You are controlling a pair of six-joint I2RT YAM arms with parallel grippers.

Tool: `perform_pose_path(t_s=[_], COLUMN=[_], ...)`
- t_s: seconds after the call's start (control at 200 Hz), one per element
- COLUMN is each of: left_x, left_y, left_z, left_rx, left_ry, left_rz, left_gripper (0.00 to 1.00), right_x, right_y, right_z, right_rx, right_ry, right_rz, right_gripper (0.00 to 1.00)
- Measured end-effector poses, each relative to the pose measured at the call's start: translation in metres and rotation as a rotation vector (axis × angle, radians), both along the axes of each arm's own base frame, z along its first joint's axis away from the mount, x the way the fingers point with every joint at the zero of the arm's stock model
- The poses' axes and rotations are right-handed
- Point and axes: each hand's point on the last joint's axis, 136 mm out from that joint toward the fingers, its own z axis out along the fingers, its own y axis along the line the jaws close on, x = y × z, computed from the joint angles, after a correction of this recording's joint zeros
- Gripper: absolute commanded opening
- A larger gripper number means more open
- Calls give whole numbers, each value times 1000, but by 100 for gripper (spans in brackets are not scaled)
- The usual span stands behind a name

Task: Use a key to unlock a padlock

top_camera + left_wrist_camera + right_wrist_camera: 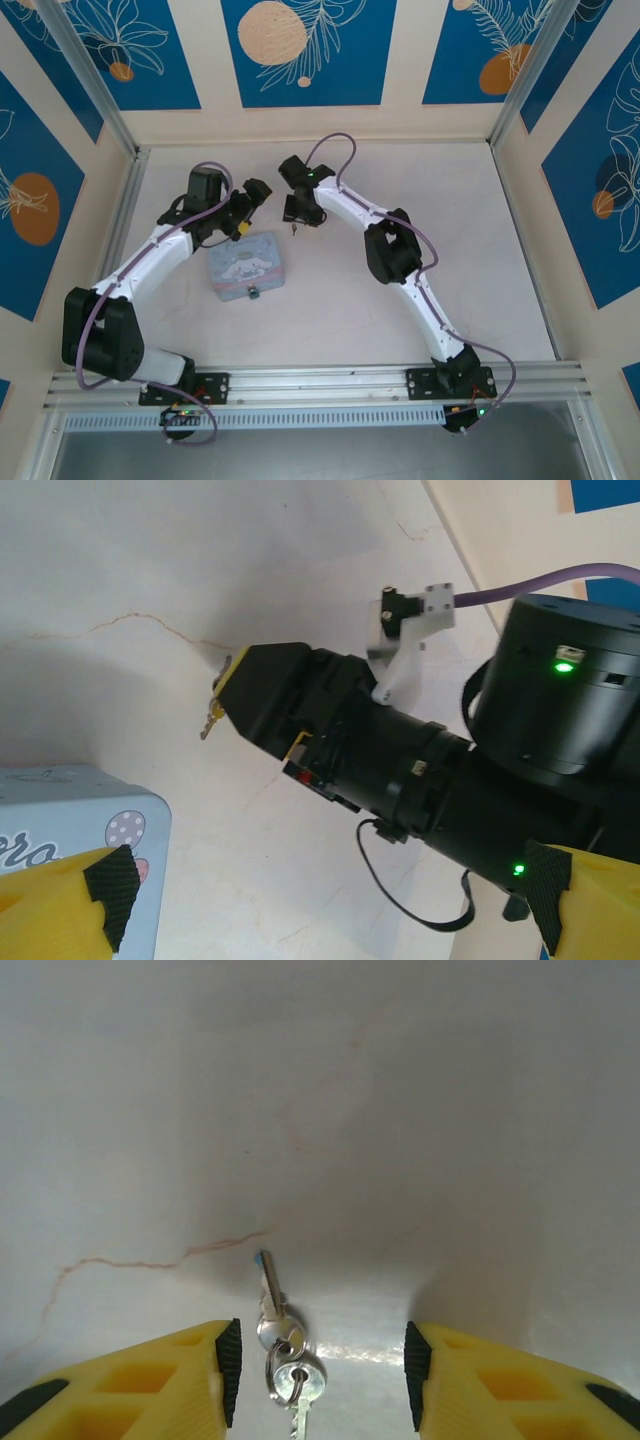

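1. The left gripper [248, 212] is held released, its yellow fingers [60, 905] spread wide, just beyond the far edge of the light-blue tin [243, 263].
2. The padlock [254, 291] is seen at the tin's near edge, apart from both grippers.
3. The key [271, 1295], joined by a ring to a second key, is seen on the worktop [450, 1110] between the right gripper's fingers, touched by neither.
4. The right gripper [322, 1360] is closing around it.

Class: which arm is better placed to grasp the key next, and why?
Right: the right end effector, closing, straddles the key; the left end effector hangs by the tin.
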Motion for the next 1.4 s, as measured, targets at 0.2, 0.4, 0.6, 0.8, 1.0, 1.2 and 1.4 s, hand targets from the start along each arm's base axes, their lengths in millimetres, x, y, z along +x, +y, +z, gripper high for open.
perform_pose_path(t_s=[0.2,0.4,0.6,0.8,1.0,1.2,1.4], left_x=[2,5,6,7,7,7,6], left_y=[-1,-3,-4,-4,-4,-4,-4], left_z=[-2,-1,-4,-4,-4,-4,-6], left_rx=[-3,-10,-12,-15,-18,-18,-16], left_ry=[1,-11,-2,-5,-1,-1,8], left_rz=[-3,-5,-8,-9,-4,-3,-3], left_gripper=[100,100,100,100,100,100,100], right_x=[-3,-4,-5,-6,-6,-5,-19], right_y=[2,7,7,5,4,7,-10], right_z=[1,-2,-3,-5,-6,-3,-2], right_rx=[-34,-76,-127,-168,-190,-170,-163], right_ry=[-18,-36,-57,-71,-79,-83,-56], right_rz=[40,90,132,156,171,175,172], right_gripper=[45,43,38,33,13,0,0])
